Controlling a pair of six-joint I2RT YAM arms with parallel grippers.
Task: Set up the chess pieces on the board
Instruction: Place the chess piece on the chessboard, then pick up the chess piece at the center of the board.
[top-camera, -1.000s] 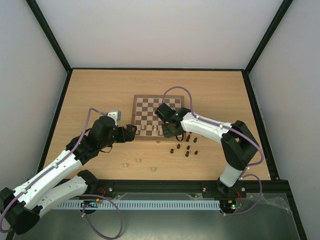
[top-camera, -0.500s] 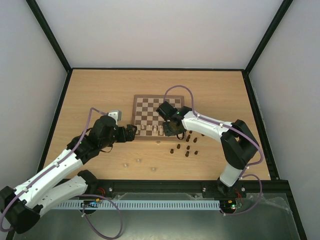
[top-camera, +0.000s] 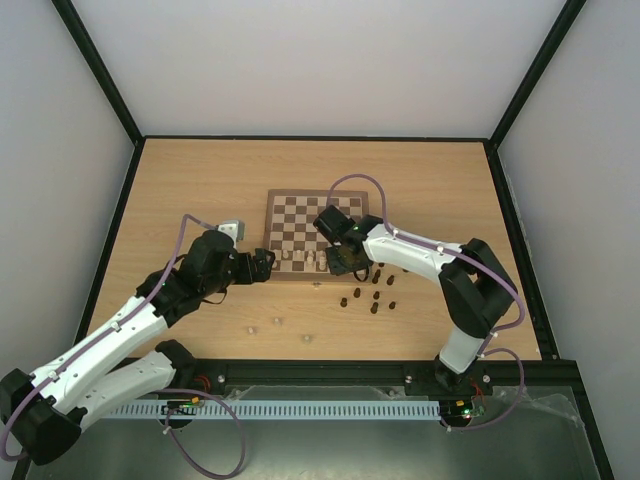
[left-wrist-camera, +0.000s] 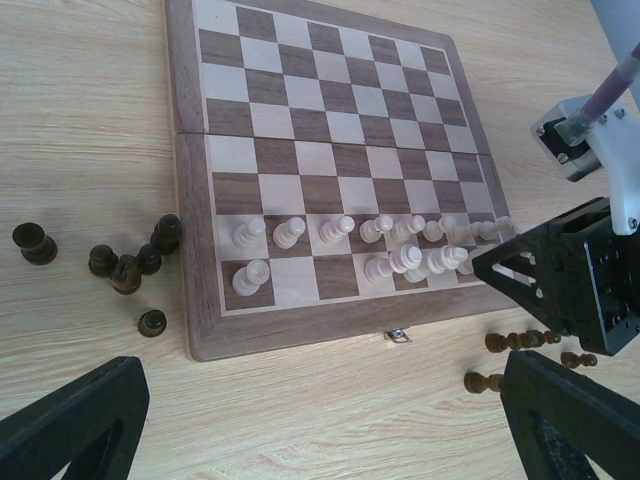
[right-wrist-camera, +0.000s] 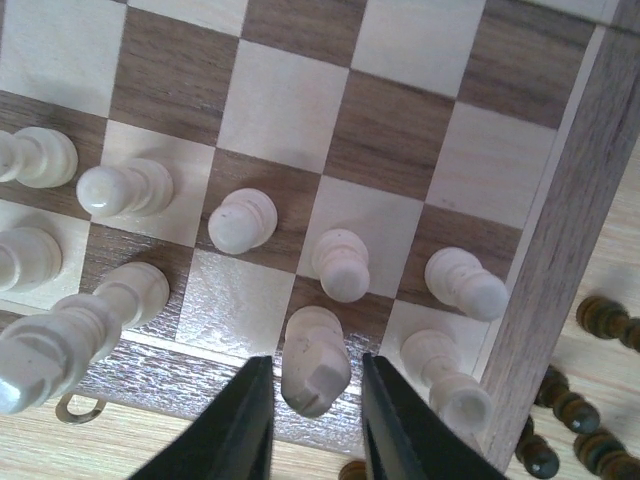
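Right tool (right-wrist-camera: 316, 372) narrowly spread; cream piece (right-wrist-camera: 316, 350) between fingertips (right-wrist-camera: 252, 410), slim gap each side, on board (right-wrist-camera: 560, 230) edge row.

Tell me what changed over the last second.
Very little. The right end effector edged slightly farther over the near edge of the board, with a pale piece between its fingers. No grasp or release shows. The left end effector, the pale rows and the loose dark pieces stayed about where they were.
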